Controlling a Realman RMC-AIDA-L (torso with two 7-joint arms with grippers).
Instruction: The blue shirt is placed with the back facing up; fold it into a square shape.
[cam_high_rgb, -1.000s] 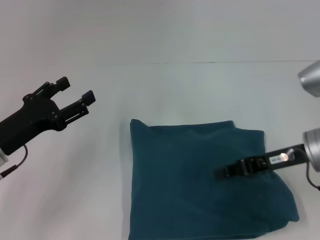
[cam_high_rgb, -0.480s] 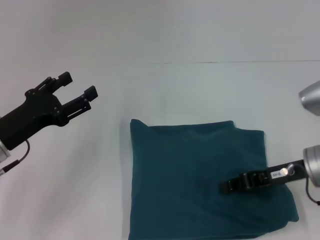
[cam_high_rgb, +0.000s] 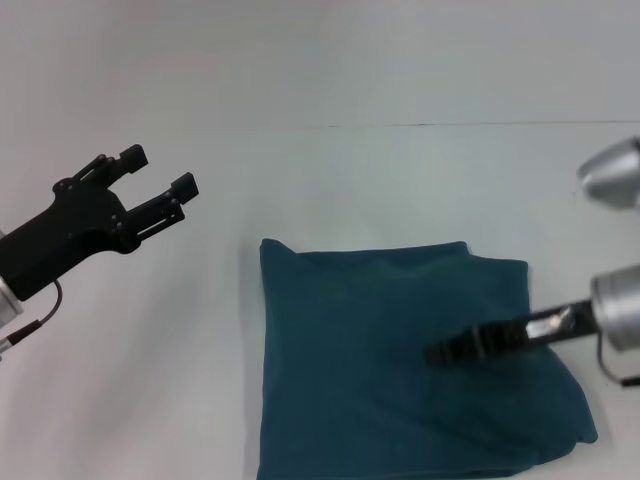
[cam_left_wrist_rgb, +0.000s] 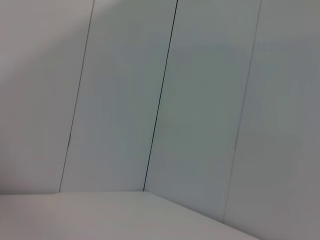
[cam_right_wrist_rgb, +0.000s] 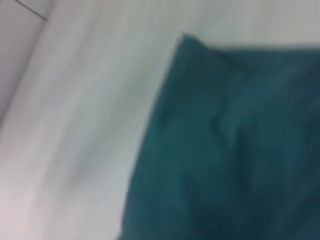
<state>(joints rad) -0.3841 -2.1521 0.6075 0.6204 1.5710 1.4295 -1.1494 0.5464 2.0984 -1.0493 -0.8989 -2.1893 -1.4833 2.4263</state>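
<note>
The blue shirt (cam_high_rgb: 400, 360) lies folded into a rough rectangle on the white table, plain teal side up, running off the near edge of the head view. My right gripper (cam_high_rgb: 440, 354) reaches in from the right, low over the shirt's right half, seen edge-on as a thin black bar. The right wrist view shows the shirt (cam_right_wrist_rgb: 240, 145) with one corner against the white table. My left gripper (cam_high_rgb: 160, 170) is raised to the left of the shirt, well apart from it, open and holding nothing. The left wrist view shows wall panels and the white table below them.
The white table (cam_high_rgb: 330, 180) stretches all around the shirt, and its far edge meets a pale wall. Bare table lies left of the shirt in the right wrist view. Silver segments of the right arm (cam_high_rgb: 615, 305) stand at the right edge.
The right gripper first drew back toward the right and nearer, then pushed left again over the shirt, turning thinner in view. The left gripper rose slightly. The shirt has not moved.
</note>
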